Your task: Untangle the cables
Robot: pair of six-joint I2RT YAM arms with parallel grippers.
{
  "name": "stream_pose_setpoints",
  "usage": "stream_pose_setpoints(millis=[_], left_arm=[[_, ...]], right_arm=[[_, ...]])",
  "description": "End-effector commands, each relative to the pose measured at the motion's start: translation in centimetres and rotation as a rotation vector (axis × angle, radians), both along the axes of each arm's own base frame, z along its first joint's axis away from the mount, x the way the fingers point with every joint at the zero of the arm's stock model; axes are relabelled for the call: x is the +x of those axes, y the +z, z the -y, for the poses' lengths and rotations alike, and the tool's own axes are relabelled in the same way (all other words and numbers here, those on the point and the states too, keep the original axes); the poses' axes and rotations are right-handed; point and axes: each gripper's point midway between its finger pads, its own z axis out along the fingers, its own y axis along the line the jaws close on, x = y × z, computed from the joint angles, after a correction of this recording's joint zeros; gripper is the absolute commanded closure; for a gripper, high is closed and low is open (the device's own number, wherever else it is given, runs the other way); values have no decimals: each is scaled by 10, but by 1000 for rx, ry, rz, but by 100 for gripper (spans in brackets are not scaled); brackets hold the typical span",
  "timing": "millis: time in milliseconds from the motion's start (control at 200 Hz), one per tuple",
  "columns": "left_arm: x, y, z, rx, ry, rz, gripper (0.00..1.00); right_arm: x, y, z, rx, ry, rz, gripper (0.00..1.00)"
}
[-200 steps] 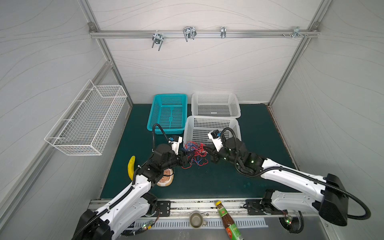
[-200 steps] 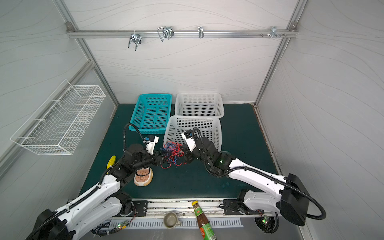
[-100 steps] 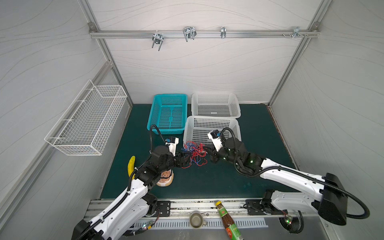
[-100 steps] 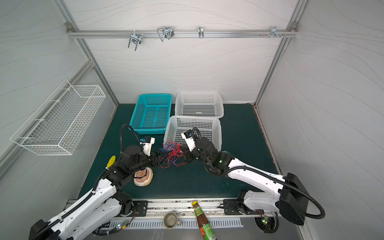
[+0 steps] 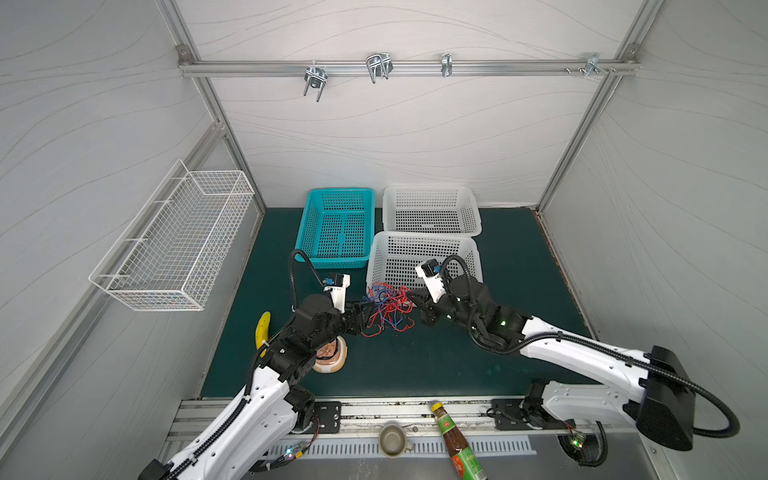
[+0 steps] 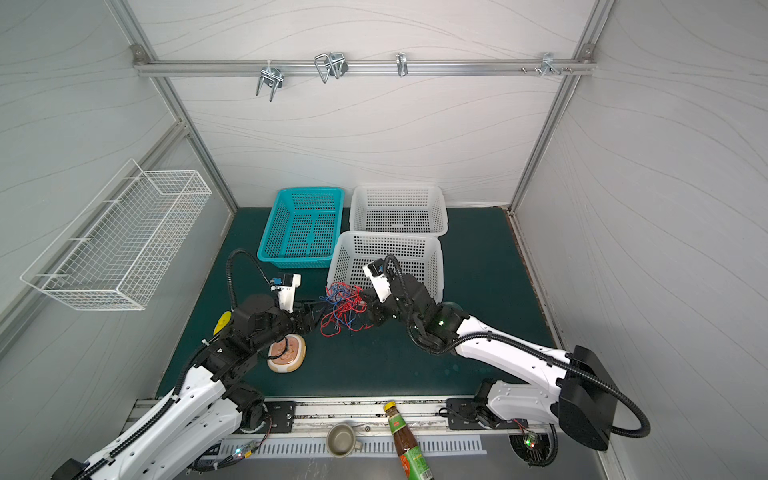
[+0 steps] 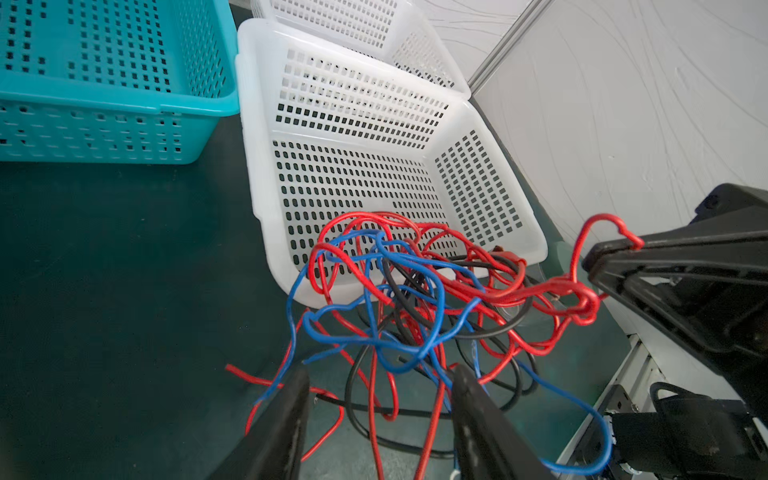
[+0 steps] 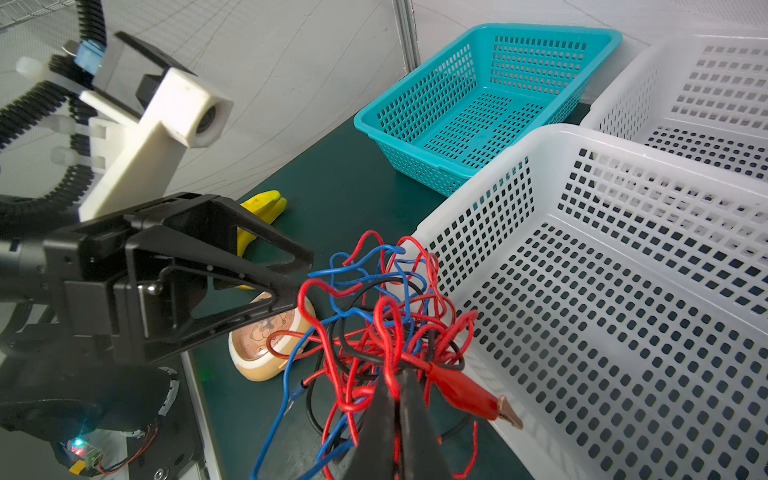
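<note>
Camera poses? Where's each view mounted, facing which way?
Top views: overhead stereo pair, looking down at mat; left arm and right arm show, cables between.
Left wrist: on left arm, looks past open left gripper into cables; right gripper opposite.
Right wrist: on right arm, looks past its shut gripper into cables; left gripper opposite.
Shared: wrist views both catch the near white basket.

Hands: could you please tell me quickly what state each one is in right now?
Left hand: open, nothing gripped.
Right hand: closed on the cables, pinching red strands.
</note>
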Motion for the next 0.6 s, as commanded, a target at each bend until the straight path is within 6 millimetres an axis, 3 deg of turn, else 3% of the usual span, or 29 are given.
stream_pose_setpoints(millis=[0,385,590], left_arm=[[9,31,6,-23,-9,90,55],[20,49,18,-22,-61,138,58],[26,42,24,2,-75,117,65]], right_arm=[[-1,7,-2,15,8,31,100],[-4,6,-4,14,29,28,100],[-5,7,-4,14,34,31,100]])
